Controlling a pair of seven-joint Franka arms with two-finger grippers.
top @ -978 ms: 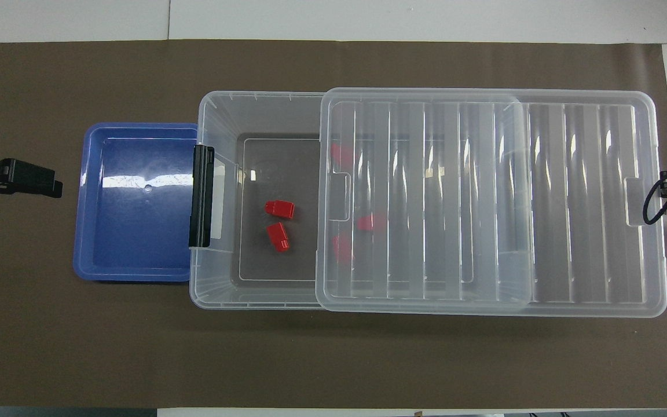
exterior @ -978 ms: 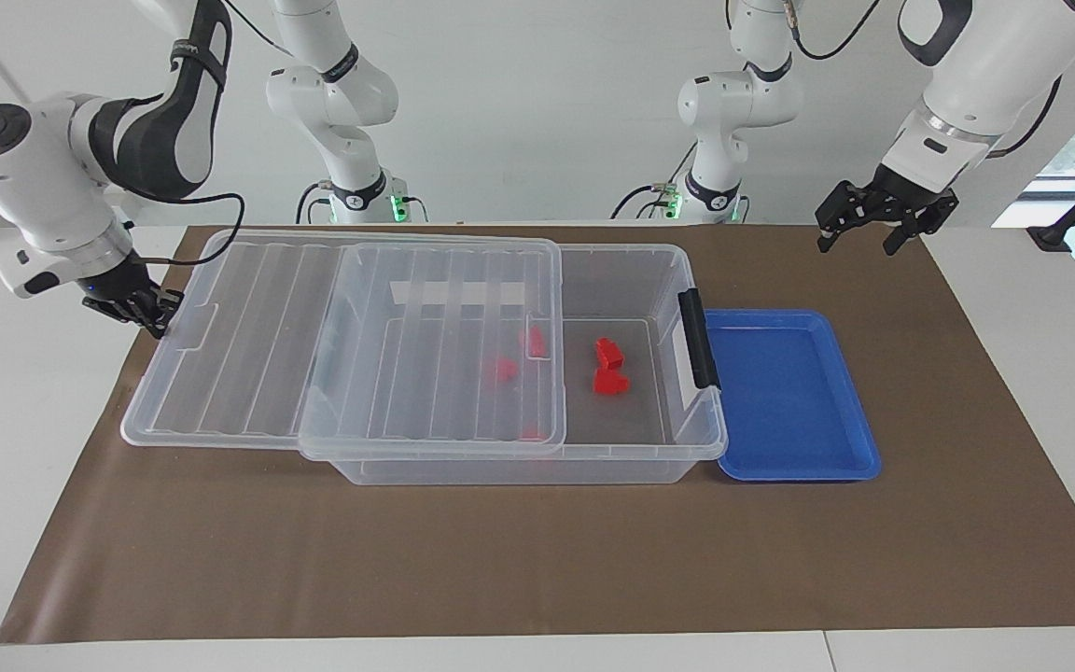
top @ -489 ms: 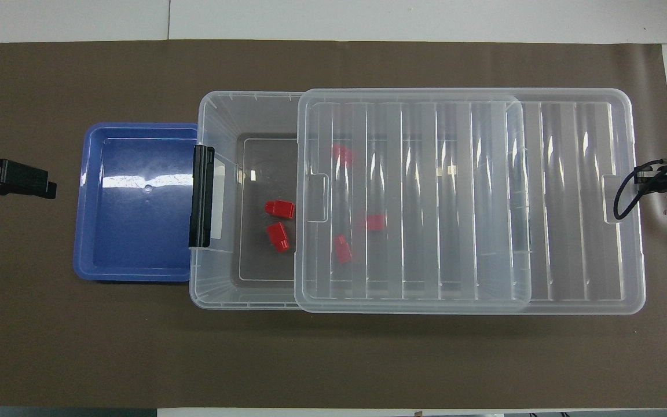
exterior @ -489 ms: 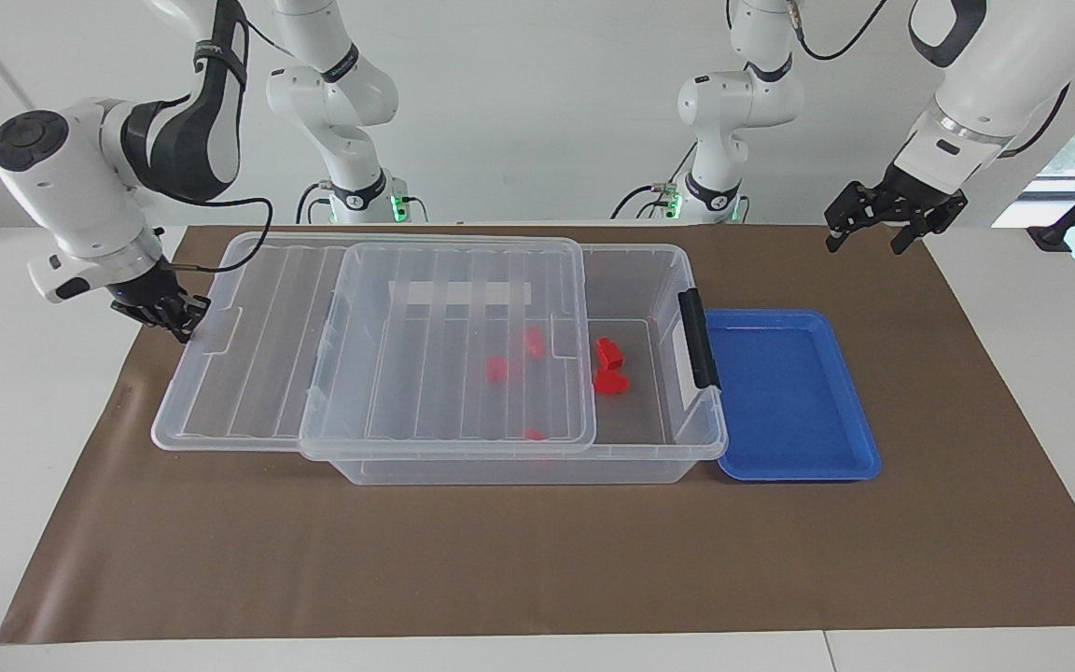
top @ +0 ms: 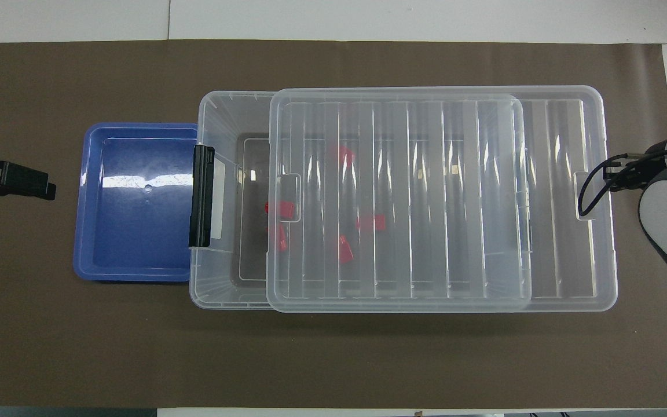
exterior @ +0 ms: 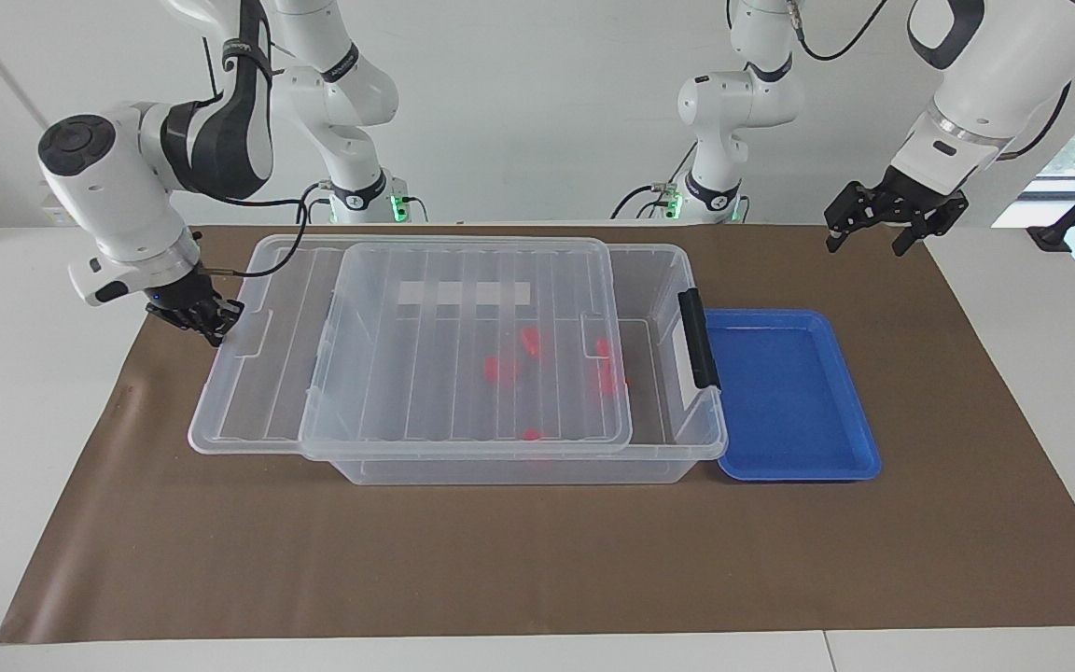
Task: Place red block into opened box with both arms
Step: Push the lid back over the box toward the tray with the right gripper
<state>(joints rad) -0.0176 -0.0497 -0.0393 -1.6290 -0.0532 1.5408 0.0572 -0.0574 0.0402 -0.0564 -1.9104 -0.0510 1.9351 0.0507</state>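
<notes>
The clear box (exterior: 687, 439) (top: 223, 116) stands mid-mat, its ribbed clear lid (exterior: 463, 345) (top: 443, 202) lying over most of the opening. Only a strip beside the black latch (exterior: 698, 338) (top: 203, 196) is uncovered. Several red blocks lie on the box floor; two (top: 278, 208) sit under the lid's edge and the others (top: 371, 222) (exterior: 530, 341) show through the lid. My right gripper (exterior: 209, 322) (top: 620, 174) is shut and presses against the lid's end that overhangs the box. My left gripper (exterior: 878, 229) (top: 21, 180) hangs open over the mat, holding nothing.
An empty shallow blue tray (exterior: 789, 392) (top: 136, 202) lies against the box's latch end, toward the left arm's end of the table. A brown mat (exterior: 537, 560) covers the table.
The right gripper has pushed the lid toward the left arm's end, closing most of the box's opening; two red blocks that lay uncovered are now under its edge. The left gripper barely moved.
</notes>
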